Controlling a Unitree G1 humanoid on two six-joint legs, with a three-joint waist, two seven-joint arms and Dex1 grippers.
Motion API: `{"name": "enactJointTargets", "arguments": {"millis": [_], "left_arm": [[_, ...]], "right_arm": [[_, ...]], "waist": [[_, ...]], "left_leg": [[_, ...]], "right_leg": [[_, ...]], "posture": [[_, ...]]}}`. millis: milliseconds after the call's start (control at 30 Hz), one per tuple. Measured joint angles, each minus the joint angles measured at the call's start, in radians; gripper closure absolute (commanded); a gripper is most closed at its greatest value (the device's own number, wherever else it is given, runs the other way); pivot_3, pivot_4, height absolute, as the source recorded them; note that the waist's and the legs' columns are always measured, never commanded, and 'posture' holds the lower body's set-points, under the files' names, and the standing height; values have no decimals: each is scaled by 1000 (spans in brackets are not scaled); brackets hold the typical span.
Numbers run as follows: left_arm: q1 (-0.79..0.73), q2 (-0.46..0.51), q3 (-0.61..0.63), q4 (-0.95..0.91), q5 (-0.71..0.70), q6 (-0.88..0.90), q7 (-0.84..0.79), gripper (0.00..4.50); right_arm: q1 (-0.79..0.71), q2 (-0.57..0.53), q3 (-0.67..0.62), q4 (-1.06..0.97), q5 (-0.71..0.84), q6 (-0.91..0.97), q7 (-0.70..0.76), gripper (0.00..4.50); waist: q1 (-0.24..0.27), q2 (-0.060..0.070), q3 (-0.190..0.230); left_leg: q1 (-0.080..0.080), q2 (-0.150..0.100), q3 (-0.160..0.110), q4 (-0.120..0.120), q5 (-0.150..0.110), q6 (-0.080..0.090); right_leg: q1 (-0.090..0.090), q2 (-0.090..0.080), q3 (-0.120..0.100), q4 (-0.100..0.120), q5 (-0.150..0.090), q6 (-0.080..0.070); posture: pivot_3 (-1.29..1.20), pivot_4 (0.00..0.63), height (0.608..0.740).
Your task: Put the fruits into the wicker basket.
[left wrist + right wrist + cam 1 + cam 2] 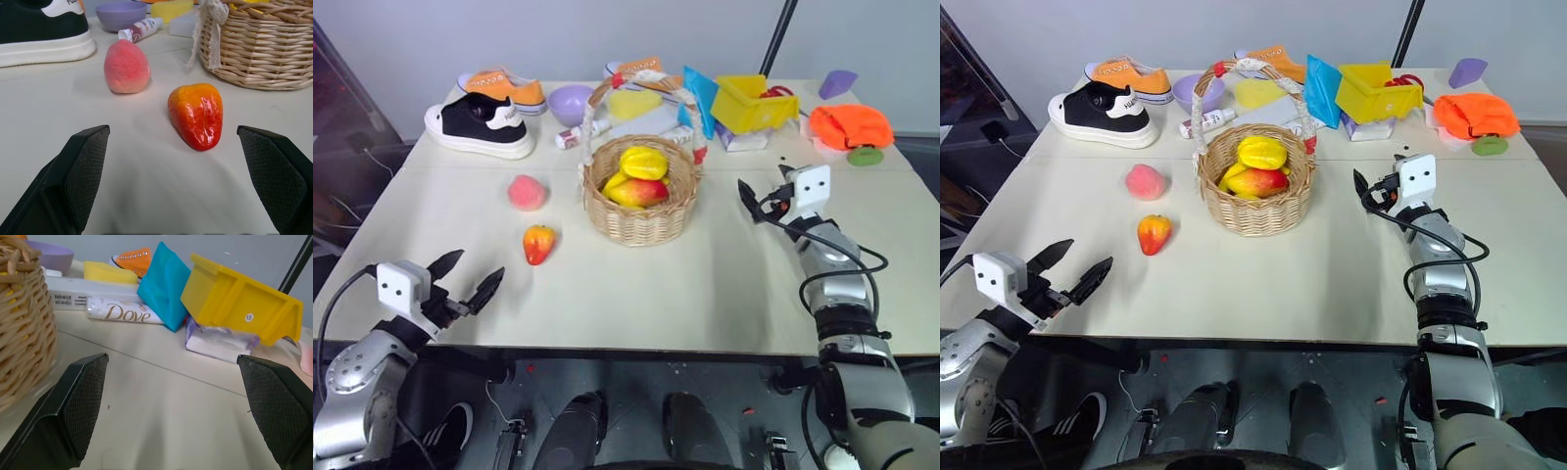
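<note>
Left pincer [468,275] gapes wide, empty — the glossy red-orange oval toy fruit [196,114] lies just ahead between its fingers, long axis pointing back toward it; right pincer [753,203], open too, sits farther off.

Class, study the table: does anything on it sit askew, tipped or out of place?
Yes. The yellow plastic bin behind the wicker basket sits tilted, propped on clutter rather than flat. Two fruits, the pink peach and red-orange fruit, lie outside the basket.
</note>
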Motion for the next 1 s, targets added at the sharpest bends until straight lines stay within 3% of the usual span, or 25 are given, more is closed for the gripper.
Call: {"name": "enactJointTargets", "arguments": {"millis": [733,833,1000], "left_arm": [[-60,-7,-20,-1,-28,26,-15,0],[-90,-7,-38,-11,-25,61,12,0],[-214,13,-88,-18,-5,233,132,0]], "right_arm": [[68,-8,0,-124,29,60,66,107],[154,-48,4,-266,79,139,161,107],[384,-249,17,-640,288,415,461,107]], "waist": [[3,0,0],[7,0,0],[16,1,1]], "left_leg": [[0,0,0,0,0,0],[-1,0,-1,0,0,0],[-2,0,-1,1,0,0]], "right_leg": [[0,0,0,0,0,0],[0,0,0,-1,0,0],[0,-1,-1,-1,0,0]], "posture": [[0,150,740],[0,150,740],[0,150,740]]}}
